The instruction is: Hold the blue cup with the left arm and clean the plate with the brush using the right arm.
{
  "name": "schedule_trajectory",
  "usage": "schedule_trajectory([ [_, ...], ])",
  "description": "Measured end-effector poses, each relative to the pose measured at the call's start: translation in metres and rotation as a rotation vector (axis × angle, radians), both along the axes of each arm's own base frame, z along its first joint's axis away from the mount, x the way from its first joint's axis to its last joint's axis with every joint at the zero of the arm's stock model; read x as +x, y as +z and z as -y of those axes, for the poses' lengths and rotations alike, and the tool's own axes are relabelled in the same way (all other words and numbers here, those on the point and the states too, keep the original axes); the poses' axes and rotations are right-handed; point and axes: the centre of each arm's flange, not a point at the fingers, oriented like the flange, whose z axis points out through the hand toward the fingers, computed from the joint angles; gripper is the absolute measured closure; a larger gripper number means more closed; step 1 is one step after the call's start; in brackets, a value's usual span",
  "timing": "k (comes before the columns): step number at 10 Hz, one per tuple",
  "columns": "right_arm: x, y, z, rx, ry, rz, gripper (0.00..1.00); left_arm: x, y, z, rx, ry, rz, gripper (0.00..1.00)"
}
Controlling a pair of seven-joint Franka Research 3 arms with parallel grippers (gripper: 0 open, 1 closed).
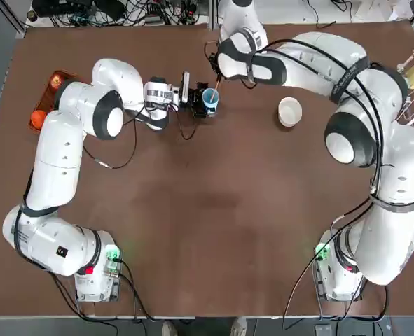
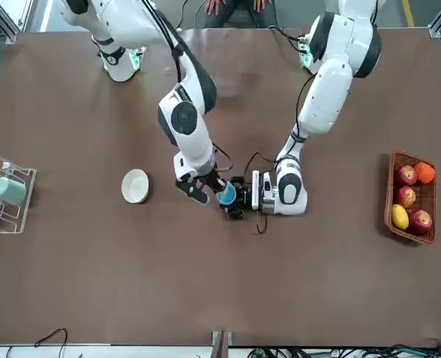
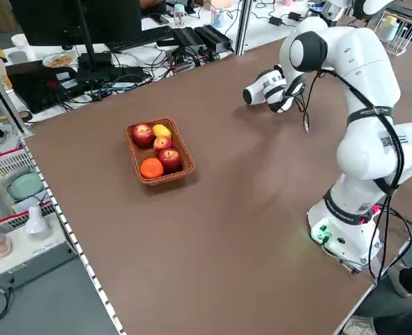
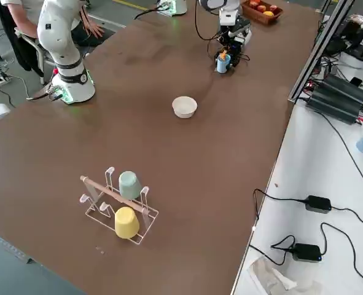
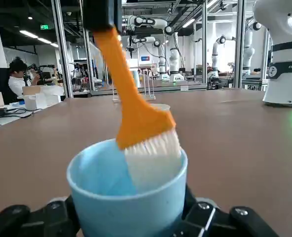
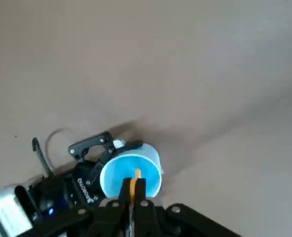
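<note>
Top view: we find the right gripper (image 1: 216, 78) closed on the brush (image 5: 138, 98) at the blue cup (image 1: 210, 97), which the left gripper (image 1: 199, 98) clamps above the brown table (image 1: 185, 238), cables and a white bench beyond its far edge, bare surface robot-side of the cup.

Left pincer (image 6: 122, 173): white lettering on its black housing, seen in the right wrist view, reads "ROBOTIQ", the last letters hard to make out.
Right arm (image 5: 284, 54): "FRANKA" on a dark band, seen in the left wrist view; what follows is too small.
Green sign (image 5: 44, 27): "EXIT", small, up in the room behind.

Orange-handled brush (image 5: 131, 94) dips into blue cup (image 5: 131, 197).
</note>
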Motion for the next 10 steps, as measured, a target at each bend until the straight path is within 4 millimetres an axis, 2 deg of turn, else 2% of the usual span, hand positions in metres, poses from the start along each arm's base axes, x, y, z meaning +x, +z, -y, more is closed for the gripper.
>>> schedule_trajectory([
  [4,-0.014,0.053,-0.002,0.024,0.016,-0.006,0.95,0.000,0.000,0.000,0.000,0.000,0.000,0.30],
  [6,-0.010,0.081,0.017,0.017,0.014,-0.011,0.95,0.000,0.000,0.000,0.001,0.000,0.000,0.30],
  [8,0.007,0.109,0.064,-0.014,0.041,-0.035,0.95,0.000,0.000,-0.001,0.001,0.001,-0.001,0.28],
  [10,0.028,0.137,0.127,-0.038,0.068,-0.057,0.95,0.000,0.000,-0.002,0.002,0.001,-0.001,0.25],
])
